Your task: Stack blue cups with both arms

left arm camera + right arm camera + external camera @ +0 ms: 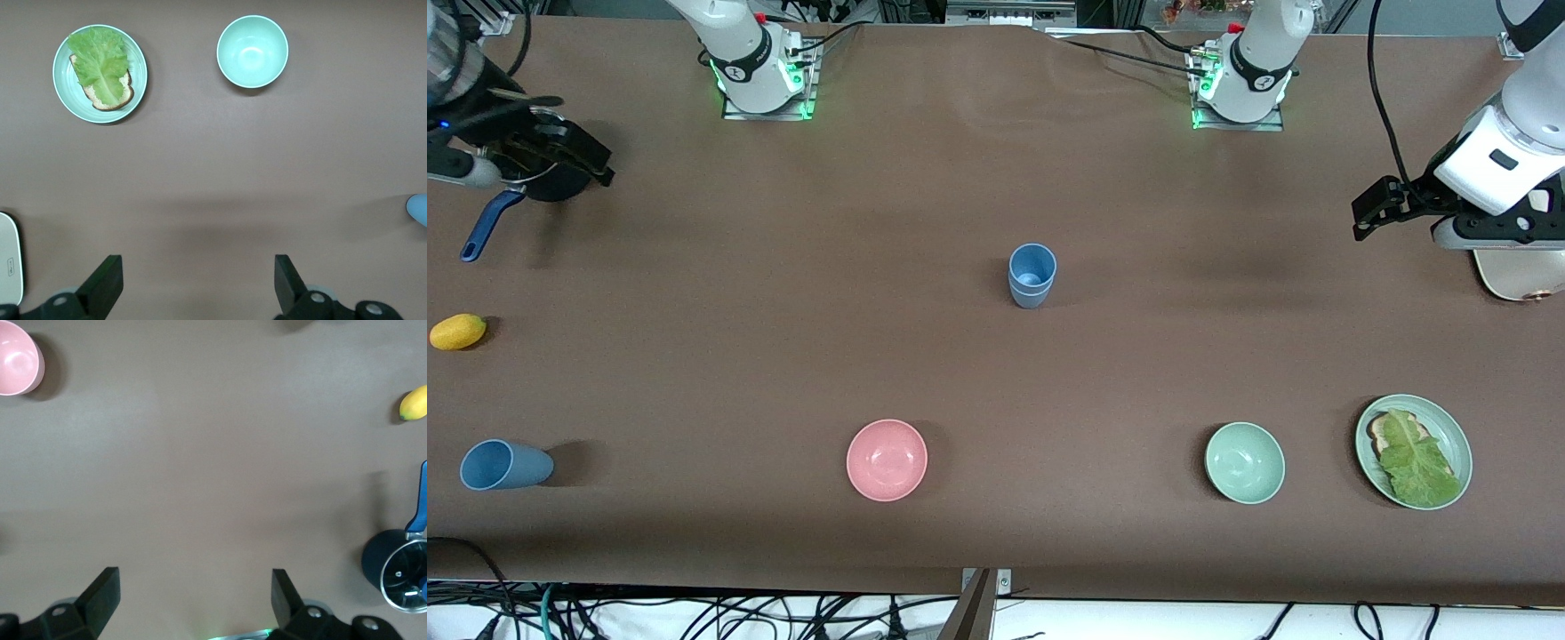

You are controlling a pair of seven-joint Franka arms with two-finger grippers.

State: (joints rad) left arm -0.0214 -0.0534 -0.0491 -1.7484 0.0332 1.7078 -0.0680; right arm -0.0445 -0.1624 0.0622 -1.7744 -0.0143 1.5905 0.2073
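While both my arms hang back at their own ends of the table [996, 178], my left gripper [1371, 212] is up over bare cloth at the left arm's end with its fingers [107, 283] spread wide and nothing between them, and my right gripper [578, 160] is over bare table beside the dark pot [547, 178] with the blue handle at the right arm's end, its fingers [103, 593] just as wide and empty. Two blue cups [1032, 276] stand nested upright mid-table. Another blue cup [505, 465] lies on its side at the right arm's end, nearer the front camera than the lemon [458, 332]. Along that nearer edge sit the pink bowl [887, 460], the pale green bowl [1245, 462] and a green plate [1458, 436] with toast and lettuce [1418, 462]. I can read no writing on any of them.
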